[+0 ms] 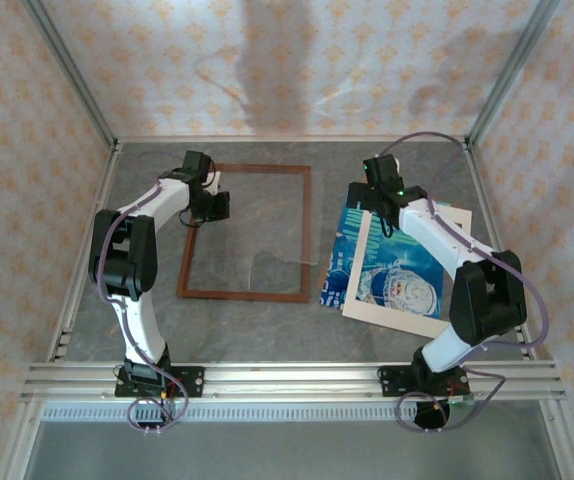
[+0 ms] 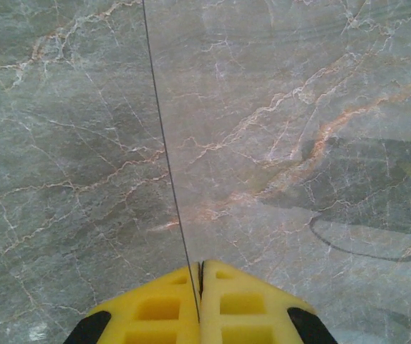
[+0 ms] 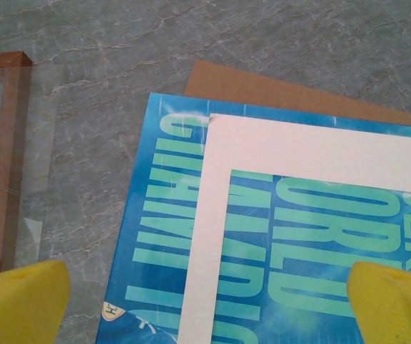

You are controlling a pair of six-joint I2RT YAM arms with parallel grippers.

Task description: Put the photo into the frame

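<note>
The right jaws stood wide apart and empty, their yellow pads (image 3: 21, 301) low at either side of the wrist view. Directly beneath them the photo (image 3: 159, 236) lay flat on the counter (image 3: 84, 64). The cream mat (image 3: 277, 147) rested askew on top of it, leaving a blue strip bare toward those jaws' left. Just ahead, a corner of brown backing board (image 3: 263, 86) stuck out from under the photo's far edge. Farther to the left lay the frame (image 3: 8, 143), with bare counter between it and the photo.

The left jaws were pressed together over the frame's opening, near its left side. A thin dark line ran ahead from the seam between them. Whether that was the edge of a clear pane pinched there, I could not tell.

The step in hand looked like the pick-up, since the photo was not yet in the frame. The next move likely called for shifting the mat off first, or pinching the exposed blue strip. Either way, a thin sheet lying flat would give the pads little to get under.
</note>
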